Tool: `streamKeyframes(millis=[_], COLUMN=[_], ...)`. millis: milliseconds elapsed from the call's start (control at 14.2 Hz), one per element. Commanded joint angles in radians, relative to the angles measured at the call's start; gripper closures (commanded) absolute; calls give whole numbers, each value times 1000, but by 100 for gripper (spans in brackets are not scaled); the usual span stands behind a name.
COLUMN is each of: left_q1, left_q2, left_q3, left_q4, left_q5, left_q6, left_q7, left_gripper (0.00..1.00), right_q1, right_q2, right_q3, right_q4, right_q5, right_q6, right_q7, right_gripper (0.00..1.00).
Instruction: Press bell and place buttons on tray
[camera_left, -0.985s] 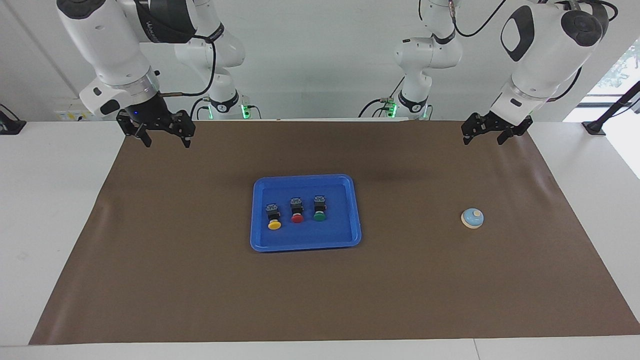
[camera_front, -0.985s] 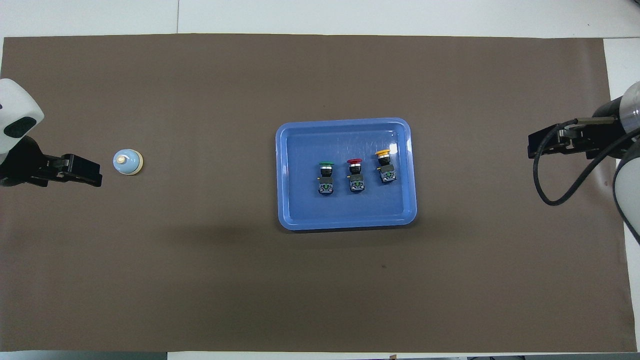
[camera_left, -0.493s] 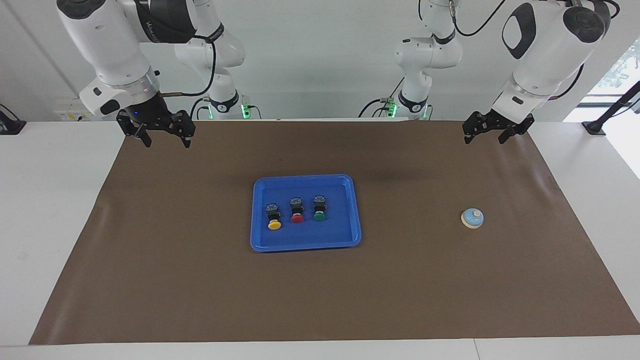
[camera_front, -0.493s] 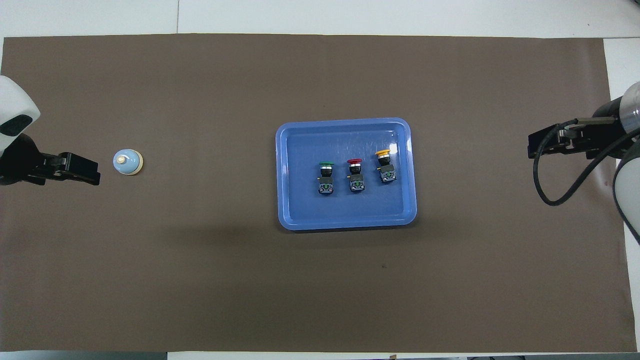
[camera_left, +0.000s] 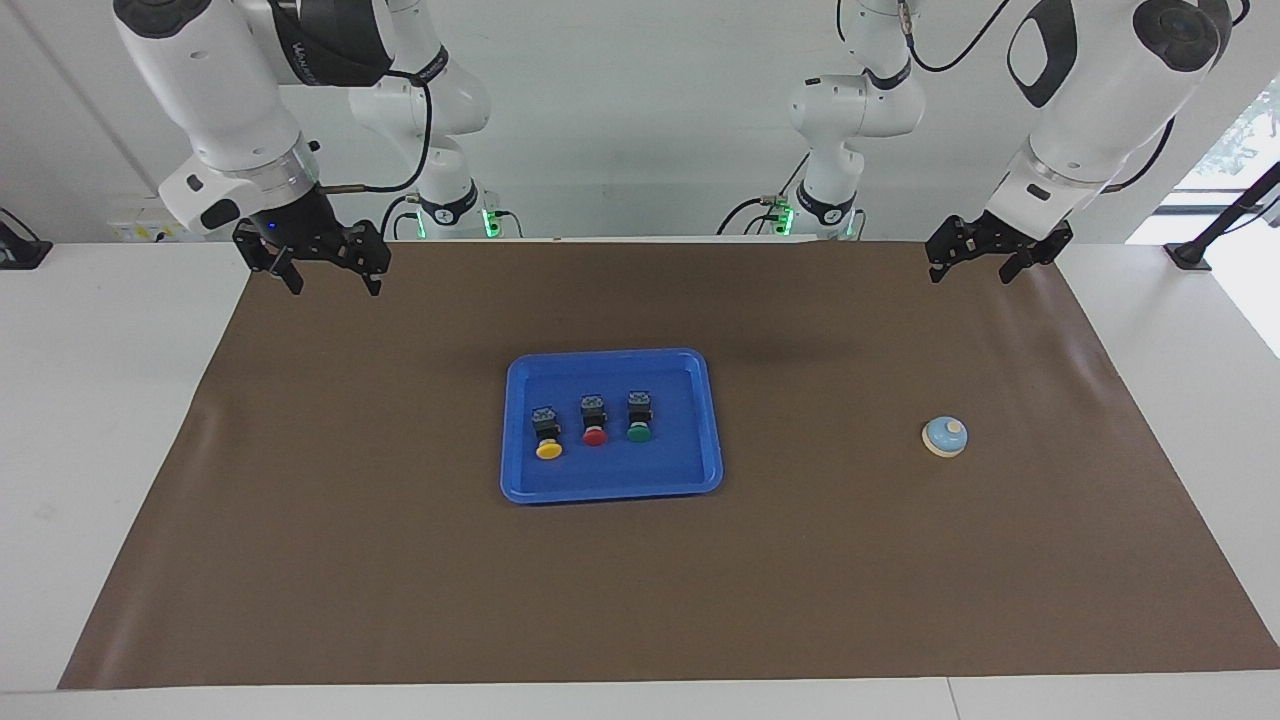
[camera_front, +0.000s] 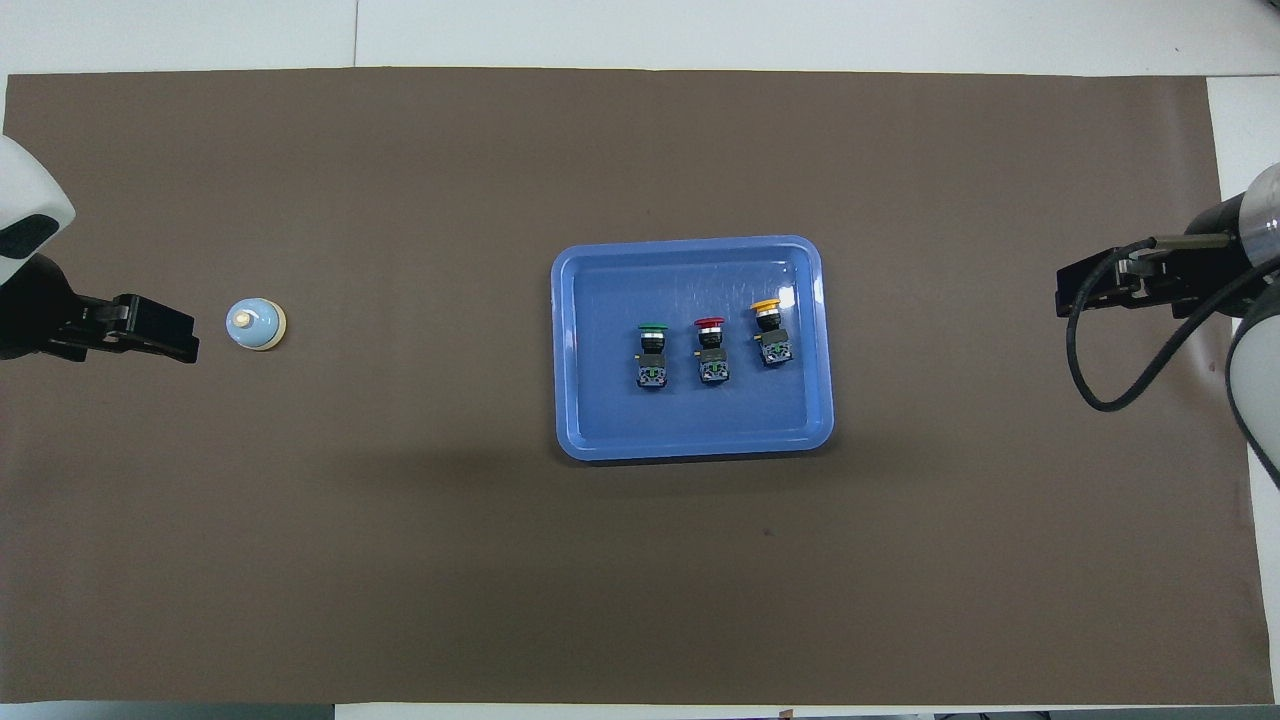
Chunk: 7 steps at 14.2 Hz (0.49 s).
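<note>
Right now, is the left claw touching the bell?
Apart. In the facing view the left claw hangs raised over the mat's edge near the robots, with bare brown mat between it and the bell.

Three buttons (camera_left: 594, 422) in blue tray (camera_left: 612, 487)

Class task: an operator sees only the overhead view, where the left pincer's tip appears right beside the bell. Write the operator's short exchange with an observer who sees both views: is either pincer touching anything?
Operator: Is the left pincer touching the bell?
Observer: No. The facing view shows the left pincer hanging in the air, well above the mat and clear of the bell.
Operator: And the right pincer?
Observer: The facing view shows the right pincer raised too, with its fingers spread and nothing between them.
</note>
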Motion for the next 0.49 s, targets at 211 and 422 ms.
streamKeyframes(millis=[211, 422], left_q1=[8, 31], left_q2=[18, 18], left_q3=[-6, -32], left_q4=[33, 33], left_q5=[7, 5], left_q6=[-18, -16], left_q7=[-3, -5], left_gripper=[0, 0], right_q1=[-22, -22], right_q2=[-6, -6], right_q3=[12, 10], right_q4=[-5, -5], right_q5=[14, 14], right_q6=[-8, -8], right_q7=[-26, -26], right_gripper=[0, 0])
